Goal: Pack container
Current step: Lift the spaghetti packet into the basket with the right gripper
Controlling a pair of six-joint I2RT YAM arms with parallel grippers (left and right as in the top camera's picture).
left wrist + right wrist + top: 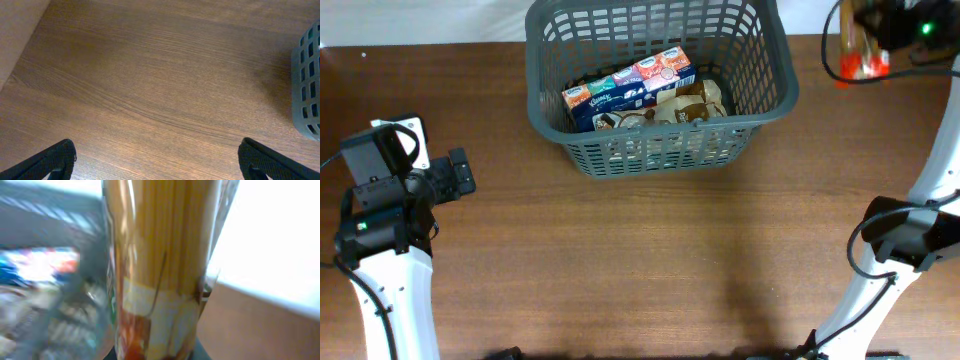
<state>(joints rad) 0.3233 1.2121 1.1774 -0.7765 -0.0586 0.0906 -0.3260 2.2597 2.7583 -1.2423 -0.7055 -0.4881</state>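
The container point(660, 152), a dark grey lattice basket, stands at the far middle of the table. Its curved wall point(306, 85) shows at the right edge of the left wrist view, and it is a blur point(50, 230) in the right wrist view. My right gripper point(880, 30) is at the far right, beyond the basket's right rim, shut on a clear packet of spaghetti point(857, 55) with an orange-red end. That packet point(165, 255) fills the right wrist view, rising from between the jaws of that gripper point(155, 355). My left gripper point(468, 172) is over bare wood at the left and stands wide open point(159, 161) with nothing between its fingers.
Inside the basket lie a blue tissue box point(610, 100), orange-and-white cartons point(655, 68) and brown packets point(690, 105). A lighter surface past the table edge point(17, 30) shows at the left of the left wrist view. The right arm's base point(910, 235) stands at the right.
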